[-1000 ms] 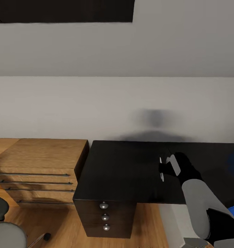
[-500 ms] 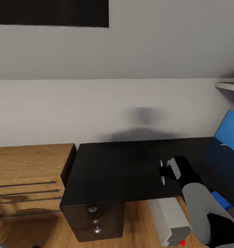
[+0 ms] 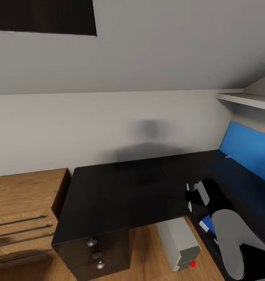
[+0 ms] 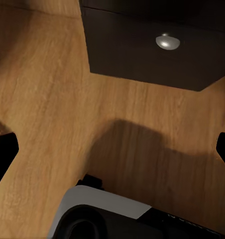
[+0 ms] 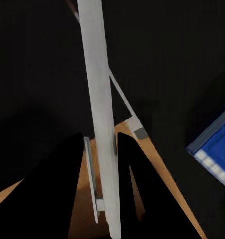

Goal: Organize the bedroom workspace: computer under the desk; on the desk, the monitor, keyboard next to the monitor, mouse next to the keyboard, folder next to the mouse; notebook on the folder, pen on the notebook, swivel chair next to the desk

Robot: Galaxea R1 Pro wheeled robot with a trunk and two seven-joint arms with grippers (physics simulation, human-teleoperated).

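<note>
Lower left of the head view: low oak chest with long bar handles (image 3: 19, 210), standing just beside the bench.

Centre: long bench with glossy black top (image 3: 120, 191) against a pale wall. A dark drawer unit with round silver knobs (image 3: 96, 254) sat under its left end.

Left wrist view: left end effector (image 4: 112, 144) hung over the wooden floor (image 4: 48, 99), with its two dark fingertips (image 4: 3, 152) at opposite edges of the frame, spread wide with nothing between them. One silver knob (image 4: 167, 42) of the drawer unit showed ahead of it.

Right of centre, head view: light grey boxy tower computer (image 3: 176, 242) stood on the floor under the bench, to the right of the drawer unit, with a small red spot at its near lower corner.

Right again: right end effector (image 3: 194, 195) hovered at the front edge of the bench top. In the right wrist view its black fingers (image 5: 67, 169) were closed onto a slim, long grey pen.

Just beside the right forearm: a small flat blue piece with a white edge (image 3: 207, 224); could not tell what it was.

Far right: large bright blue flat panel (image 3: 247, 150) leaned at the bench's right end below a white wall shelf (image 3: 246, 100), its colour mirrored in the glossy top.
</note>
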